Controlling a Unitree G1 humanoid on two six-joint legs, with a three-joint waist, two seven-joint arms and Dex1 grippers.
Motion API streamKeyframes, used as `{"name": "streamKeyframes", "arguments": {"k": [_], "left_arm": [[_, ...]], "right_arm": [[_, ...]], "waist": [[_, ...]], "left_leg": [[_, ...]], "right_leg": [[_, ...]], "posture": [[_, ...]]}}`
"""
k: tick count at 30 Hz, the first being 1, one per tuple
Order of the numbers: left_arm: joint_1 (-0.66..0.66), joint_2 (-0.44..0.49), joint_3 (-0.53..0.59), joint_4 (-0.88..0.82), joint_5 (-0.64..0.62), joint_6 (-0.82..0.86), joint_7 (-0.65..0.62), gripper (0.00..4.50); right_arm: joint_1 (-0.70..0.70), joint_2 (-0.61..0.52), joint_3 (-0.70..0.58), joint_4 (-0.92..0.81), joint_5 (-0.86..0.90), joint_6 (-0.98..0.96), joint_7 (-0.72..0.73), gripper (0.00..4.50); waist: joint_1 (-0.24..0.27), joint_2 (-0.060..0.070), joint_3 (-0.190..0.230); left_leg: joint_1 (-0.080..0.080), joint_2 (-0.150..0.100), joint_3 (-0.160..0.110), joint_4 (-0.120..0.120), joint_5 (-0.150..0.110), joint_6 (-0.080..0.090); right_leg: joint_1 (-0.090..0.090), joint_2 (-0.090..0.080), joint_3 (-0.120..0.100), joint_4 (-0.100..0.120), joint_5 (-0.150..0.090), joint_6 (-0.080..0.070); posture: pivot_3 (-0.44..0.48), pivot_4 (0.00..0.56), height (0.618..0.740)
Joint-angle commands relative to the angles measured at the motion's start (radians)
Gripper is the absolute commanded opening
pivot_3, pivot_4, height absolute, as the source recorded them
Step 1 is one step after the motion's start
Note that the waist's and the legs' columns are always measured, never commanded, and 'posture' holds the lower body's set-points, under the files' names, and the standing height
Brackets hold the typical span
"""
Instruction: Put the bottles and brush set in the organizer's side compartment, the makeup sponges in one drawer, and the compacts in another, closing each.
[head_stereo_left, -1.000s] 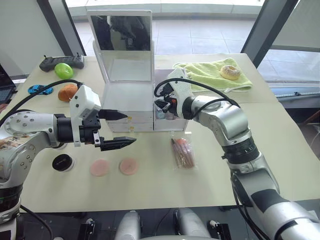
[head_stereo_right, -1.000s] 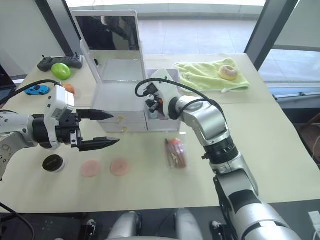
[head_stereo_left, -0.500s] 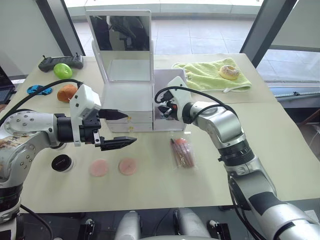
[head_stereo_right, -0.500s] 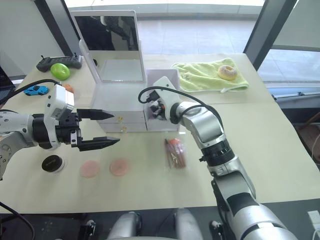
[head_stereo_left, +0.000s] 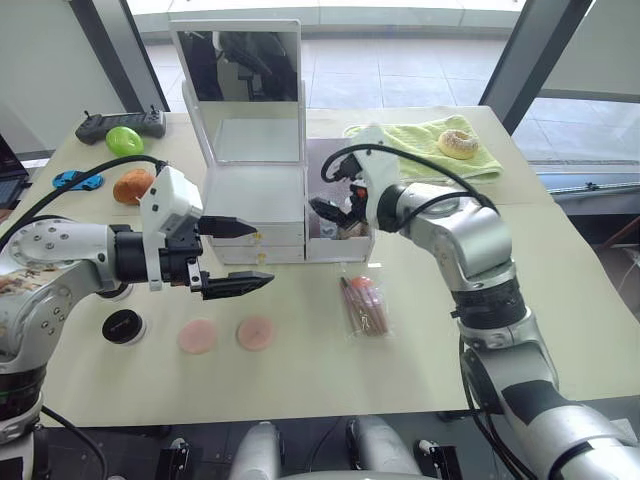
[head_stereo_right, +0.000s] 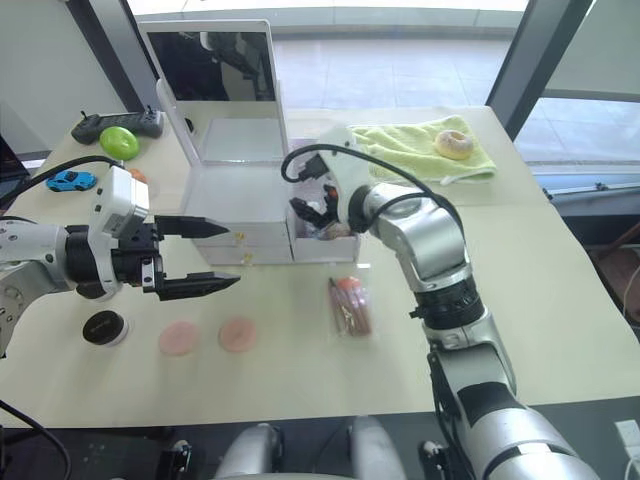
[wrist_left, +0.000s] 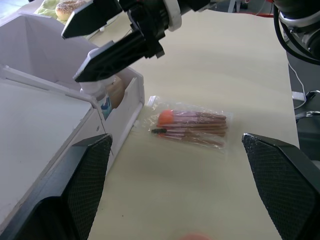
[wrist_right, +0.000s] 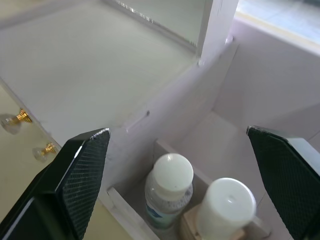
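The white organizer (head_stereo_left: 255, 190) stands mid-table with its mirror lid up and its gold-knobbed drawers shut. My right gripper (head_stereo_left: 331, 211) hovers open just above the side compartment (wrist_right: 260, 90). Two white-capped bottles (wrist_right: 169, 187) (wrist_right: 227, 205) stand upright inside it, and nothing is between the fingers. My left gripper (head_stereo_left: 262, 255) is open in front of the drawers and holds nothing. The bagged brush set (head_stereo_left: 365, 305) lies on the table in front of the compartment. Two pink makeup sponges (head_stereo_left: 198, 336) (head_stereo_left: 257, 332) lie below the left gripper. A black compact (head_stereo_left: 125, 326) sits further left.
A green towel (head_stereo_left: 420, 145) with a doughnut (head_stereo_left: 460, 143) lies at the back right. At the back left are a black controller (head_stereo_left: 125, 122), a green ball (head_stereo_left: 127, 140), an orange fruit (head_stereo_left: 133, 185) and a blue toy car (head_stereo_left: 72, 180).
My right gripper was at the side compartment with narrow jaws; it has opened wide. The left arm has stayed still.
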Motion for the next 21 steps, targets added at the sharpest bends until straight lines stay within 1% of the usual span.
{"name": "streamKeyframes", "arguments": {"k": [1,5,7,9,11,13,17,19,21], "left_arm": [[-0.017,-0.001,-0.006,0.001,0.006,-0.032,-0.017,4.50],[0.009,-0.009,0.009,0.034,0.007,-0.057,-0.037,4.50],[0.036,-0.009,0.036,0.071,0.001,-0.068,-0.047,4.50],[0.092,0.005,0.069,0.126,0.037,-0.120,-0.077,4.50],[0.151,0.026,0.102,0.191,0.077,-0.186,-0.123,4.50],[0.190,0.041,0.129,0.275,0.114,-0.229,-0.141,4.50],[0.254,0.071,0.153,0.424,0.206,-0.350,-0.182,4.50],[0.291,0.081,0.166,0.493,0.246,-0.415,-0.208,4.50],[0.332,0.097,0.169,0.548,0.275,-0.455,-0.244,4.50]], "right_arm": [[-0.047,-0.025,-0.074,-0.144,0.062,0.078,0.017,4.45],[-0.038,-0.055,-0.212,-0.297,0.187,0.198,0.039,4.45],[0.004,-0.093,-0.292,-0.378,0.251,0.250,0.058,4.45],[0.087,-0.132,-0.388,-0.466,0.318,0.275,0.080,4.45],[0.205,-0.176,-0.479,-0.542,0.384,0.275,0.119,4.45],[0.376,-0.243,-0.552,-0.589,0.398,0.239,0.158,4.45],[0.709,-0.357,-0.623,-0.614,0.338,0.116,0.200,4.45],[0.891,-0.372,-0.664,-0.614,0.300,0.024,0.228,4.45],[1.025,-0.380,-0.695,-0.610,0.270,-0.073,0.261,4.45]], "waist": [[0.001,0.000,0.000],[0.005,0.000,0.000],[0.005,0.000,0.000],[0.005,-0.001,0.000],[0.005,-0.001,-0.001],[0.006,-0.001,-0.001],[0.006,0.000,0.000],[0.005,-0.001,-0.001],[0.005,0.000,-0.001]], "left_leg": [[0.000,0.000,0.000,0.000,0.000,0.000],[0.000,0.000,0.000,0.000,0.000,0.000],[0.000,0.000,0.000,0.001,0.000,0.000],[0.000,0.000,0.000,0.000,0.000,0.000],[0.000,0.000,0.000,-0.001,0.000,0.000],[0.000,0.000,0.000,-0.001,0.000,0.000],[0.001,0.000,0.002,-0.001,0.000,0.000],[0.001,0.000,0.003,-0.002,0.000,0.000],[0.002,0.000,0.003,-0.003,0.000,0.000]], "right_leg": [[0.000,0.000,0.000,0.000,0.000,0.000],[0.000,0.000,0.000,-0.001,0.000,0.000],[0.001,-0.001,0.000,-0.001,0.000,0.000],[0.001,-0.001,0.000,-0.001,0.000,0.000],[0.001,-0.001,-0.001,-0.002,0.000,0.000],[0.001,-0.001,0.000,-0.001,-0.001,0.000],[0.001,-0.001,0.000,-0.002,-0.005,0.006],[0.001,-0.002,0.000,-0.002,-0.005,0.006],[0.001,-0.002,0.000,-0.002,-0.006,0.006]], "posture": [[0.000,0.150,0.740],[0.000,0.150,0.740],[0.000,0.150,0.740],[0.000,0.150,0.740],[0.000,0.150,0.740],[0.000,0.150,0.740],[0.000,0.150,0.740],[0.000,0.150,0.740],[0.000,0.150,0.740]]}}
